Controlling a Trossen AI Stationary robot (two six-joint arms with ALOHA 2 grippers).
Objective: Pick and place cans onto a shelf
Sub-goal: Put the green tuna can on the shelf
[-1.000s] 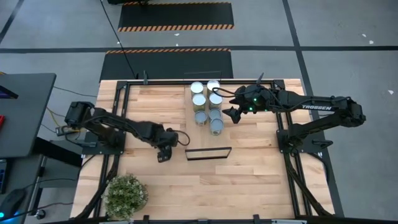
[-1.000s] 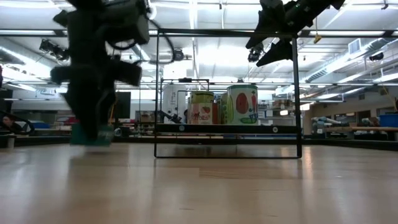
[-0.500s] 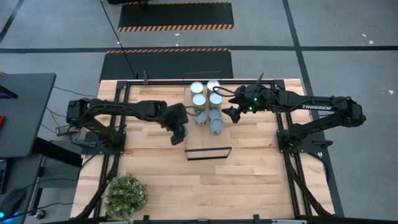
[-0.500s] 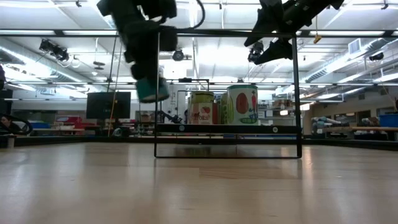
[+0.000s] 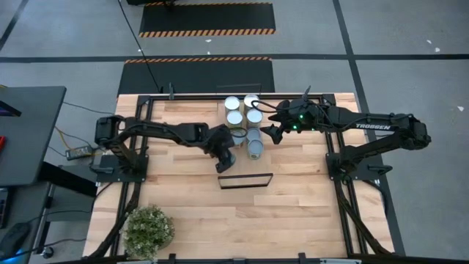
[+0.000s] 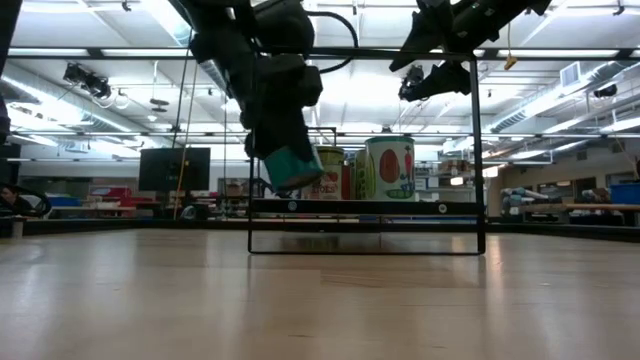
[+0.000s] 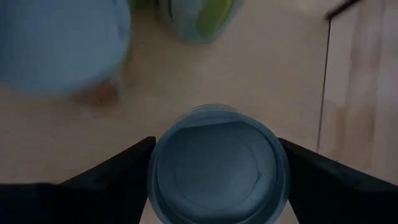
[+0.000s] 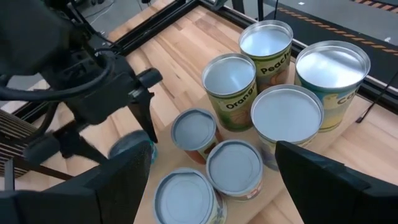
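My left gripper [image 5: 224, 158] is shut on a small teal can [image 6: 294, 168], held above the table just left of the shelf's black frame [image 5: 245, 180]; the can's round pale top [image 7: 217, 165] faces the left wrist camera. Several more cans [image 5: 242, 121] stand upright on their bases in a cluster on the far middle of the table. My right gripper [image 5: 270, 134] hangs open and empty above the right side of that cluster [image 8: 273, 93]. In the low view the frame [image 6: 470, 150] stands in front of the cans [image 6: 388, 168]. My left gripper pinches the can's side wall [image 7: 155, 174] between its two fingers [image 7: 323, 177], one on each side. The fingers come from above, slanting down. The can hangs below them, clear of the table and tilted, its bottom edge [image 6: 300, 185] toward the shelf frame.
A bushy potted plant [image 5: 149, 229] stands at the near left corner. Black rails [image 5: 139, 139] run along the left, right and far sides of the table. Bare planks [image 5: 293, 213] lie on the near side of the frame.
My left gripper has carried the can from low over the table's left-middle up and toward the right edge, to beside the shelf frame and near the can cluster. The can has gone from near the tabletop to lifted clear and now hangs tilted.
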